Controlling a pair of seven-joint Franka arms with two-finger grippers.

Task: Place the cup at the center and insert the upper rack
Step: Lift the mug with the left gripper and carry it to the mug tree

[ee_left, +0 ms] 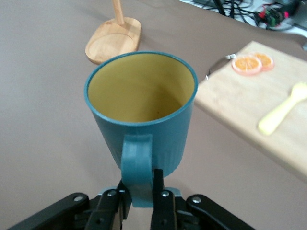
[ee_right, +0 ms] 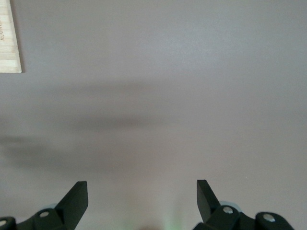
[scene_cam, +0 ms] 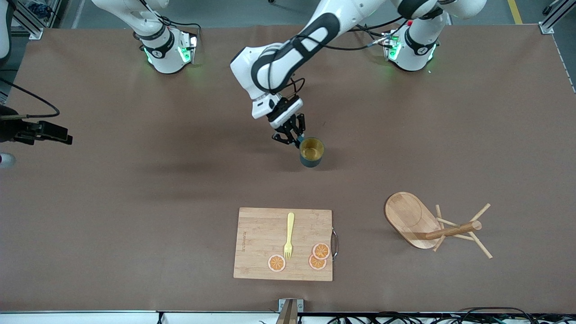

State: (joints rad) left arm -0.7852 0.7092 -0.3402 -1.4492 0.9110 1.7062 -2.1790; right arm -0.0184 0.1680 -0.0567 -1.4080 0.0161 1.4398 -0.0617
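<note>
The dark teal cup with a mustard-yellow inside is held upright near the table's middle; it also fills the left wrist view. My left gripper is shut on the cup's side handle, with one finger on each side of it. The cup's bottom is off the table. The wooden upper rack stands upright toward the left arm's end, nearer to the front camera than the cup, with its oval base flat on the table and its post and pegs above it. My right gripper is open and empty over bare table.
A bamboo cutting board lies nearer to the front camera than the cup, with a yellow fork and three orange slices on it. Its corner shows in the right wrist view. The rack's base shows in the left wrist view.
</note>
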